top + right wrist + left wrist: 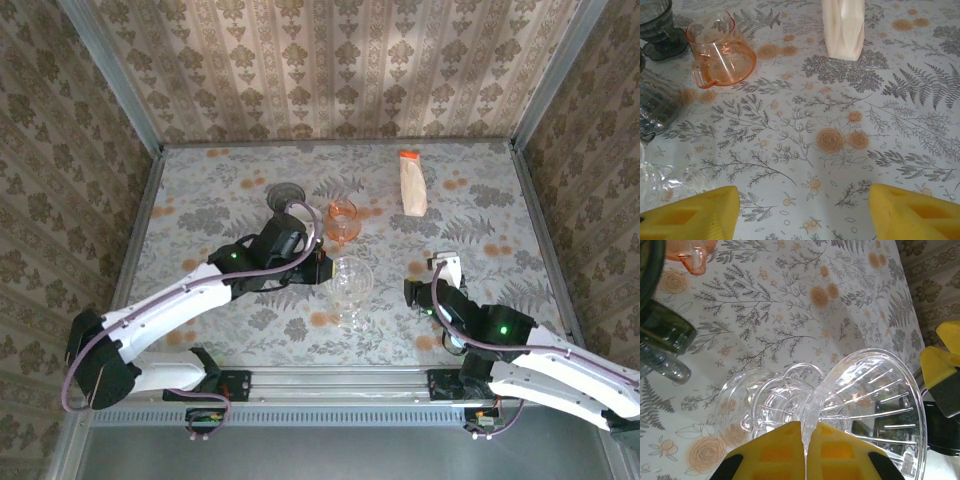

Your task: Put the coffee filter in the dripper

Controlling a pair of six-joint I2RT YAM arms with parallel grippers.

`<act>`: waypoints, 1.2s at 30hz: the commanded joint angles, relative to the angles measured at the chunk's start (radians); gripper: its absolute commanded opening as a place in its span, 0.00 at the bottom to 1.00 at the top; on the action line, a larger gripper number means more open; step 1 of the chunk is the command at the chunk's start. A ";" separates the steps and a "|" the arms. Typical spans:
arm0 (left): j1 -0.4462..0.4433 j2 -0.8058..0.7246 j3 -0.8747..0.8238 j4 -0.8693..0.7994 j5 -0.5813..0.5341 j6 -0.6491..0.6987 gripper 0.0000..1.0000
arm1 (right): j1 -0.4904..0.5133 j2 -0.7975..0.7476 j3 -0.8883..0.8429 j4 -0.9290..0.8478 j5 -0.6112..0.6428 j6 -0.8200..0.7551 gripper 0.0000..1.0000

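Entry: left tool (804, 442), which we are keeping clenched on the thin rim of the clear dripper (875, 405); smooth plastic is risking slipping or tipping. Right tool (801, 210): released, carrying nothing. Coffee filter (412, 183): lying well apart, far across the table (200, 200).

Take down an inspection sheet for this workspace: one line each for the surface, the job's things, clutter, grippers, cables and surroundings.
Surface: floral tablecloth, lying flat, no spills seen.
Job's things: clear dripper near the table's middle, tilted rather than upright; pale filter pack with an orange top lying at the far side, just right of centre, apart from both arms.
Clutter: orange glass vessel and dark glass vessel beyond the clear dripper.
Grippers: left gripper shut on the clear dripper's wall; right gripper open, empty, over bare cloth.
Cables: purple cable runs along the left arm.
Surroundings: patterned walls, metal frame posts.
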 commanded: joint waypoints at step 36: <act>0.022 -0.004 -0.063 0.017 0.051 -0.003 0.24 | -0.006 -0.023 0.005 -0.028 0.030 0.015 0.70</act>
